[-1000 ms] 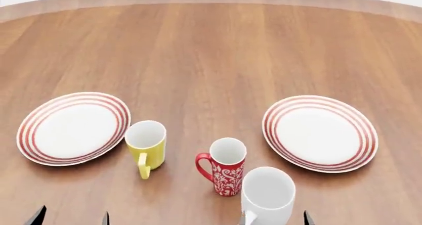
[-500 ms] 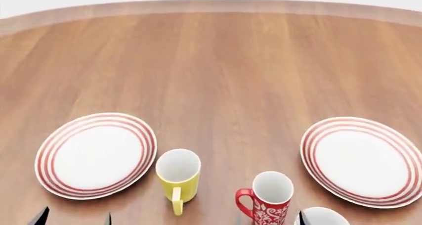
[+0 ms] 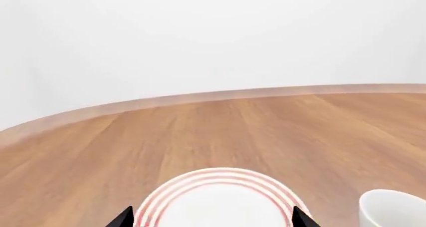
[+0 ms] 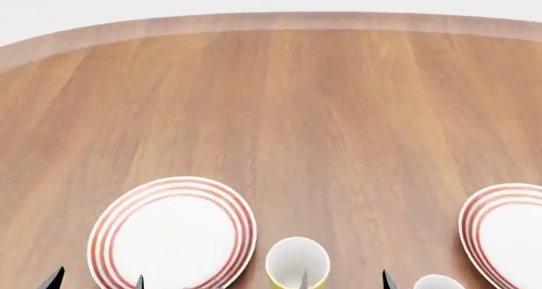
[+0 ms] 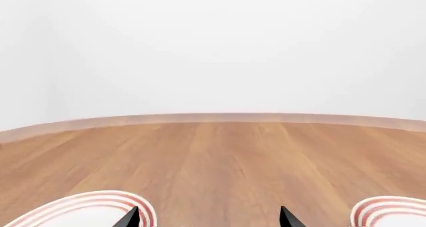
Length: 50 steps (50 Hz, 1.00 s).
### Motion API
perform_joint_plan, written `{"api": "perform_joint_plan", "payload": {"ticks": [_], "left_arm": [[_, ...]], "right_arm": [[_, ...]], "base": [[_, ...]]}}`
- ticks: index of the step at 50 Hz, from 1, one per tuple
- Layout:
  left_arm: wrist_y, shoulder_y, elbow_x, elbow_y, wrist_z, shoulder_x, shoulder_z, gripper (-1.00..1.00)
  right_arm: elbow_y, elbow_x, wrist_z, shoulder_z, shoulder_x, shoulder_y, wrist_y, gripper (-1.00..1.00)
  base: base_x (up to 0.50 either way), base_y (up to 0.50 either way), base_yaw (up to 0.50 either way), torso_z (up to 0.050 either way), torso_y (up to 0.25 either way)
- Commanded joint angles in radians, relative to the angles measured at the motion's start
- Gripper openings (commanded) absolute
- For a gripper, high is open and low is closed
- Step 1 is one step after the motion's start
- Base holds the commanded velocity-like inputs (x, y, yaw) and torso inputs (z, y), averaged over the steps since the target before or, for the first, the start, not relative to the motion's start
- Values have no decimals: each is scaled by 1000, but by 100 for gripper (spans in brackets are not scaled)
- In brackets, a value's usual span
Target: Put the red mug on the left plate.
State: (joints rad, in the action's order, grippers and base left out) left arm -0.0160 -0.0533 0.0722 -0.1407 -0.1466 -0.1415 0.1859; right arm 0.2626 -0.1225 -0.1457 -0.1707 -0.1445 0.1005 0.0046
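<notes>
The left plate (image 4: pixel 174 235), white with thin red rings, lies at the near left of the table. It also shows in the left wrist view (image 3: pixel 220 197), between the finger tips, and its rim shows in the right wrist view (image 5: pixel 87 207). The red mug's red body is out of view. A white mug rim (image 4: pixel 436 282) peeks over the head view's bottom edge; I cannot tell which mug it is. My left gripper (image 4: pixel 96 280) (image 3: pixel 211 218) is open and empty just short of the plate. My right gripper (image 4: pixel 344 279) (image 5: pixel 208 218) is open and empty.
A yellow mug (image 4: pixel 296 263) stands right of the left plate, by my right gripper's left fingertip (image 4: pixel 303 279). A second ringed plate (image 4: pixel 508 232) (image 5: pixel 389 212) lies at the right edge. A pale mug rim (image 3: pixel 392 209) shows beside the plate. The wooden table (image 4: pixel 280 111) stretches far ahead.
The head view has swung, so plates and mugs have slid down and to the right in it. The red mug's body and the large white mug have dropped below its bottom edge.
</notes>
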Motion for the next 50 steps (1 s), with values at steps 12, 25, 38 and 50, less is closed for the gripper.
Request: {"api": "perform_joint_plan", "payload": {"ticks": [12, 25, 38, 50], "left_arm": [[-6, 1, 4, -7, -20, -15, 20, 100], [1, 3, 11, 3, -30, -22, 28, 100], [2, 1, 16, 0, -40, -30, 36, 100], [1, 1, 15, -4, -54, -37, 41, 100]], "right_arm": [[-3, -18, -19, -15, -15, -6, 3, 100], [-9, -72, -115, 28, 26, -54, 131, 100], [85, -200, -400, 146, 123, -122, 295, 100], [89, -356, -576, 192, 123, -137, 297, 100]], "base": [[271, 349, 0, 0, 0], [105, 129, 0, 0, 0], [0, 0, 0, 0, 0], [0, 0, 0, 0, 0]]}}
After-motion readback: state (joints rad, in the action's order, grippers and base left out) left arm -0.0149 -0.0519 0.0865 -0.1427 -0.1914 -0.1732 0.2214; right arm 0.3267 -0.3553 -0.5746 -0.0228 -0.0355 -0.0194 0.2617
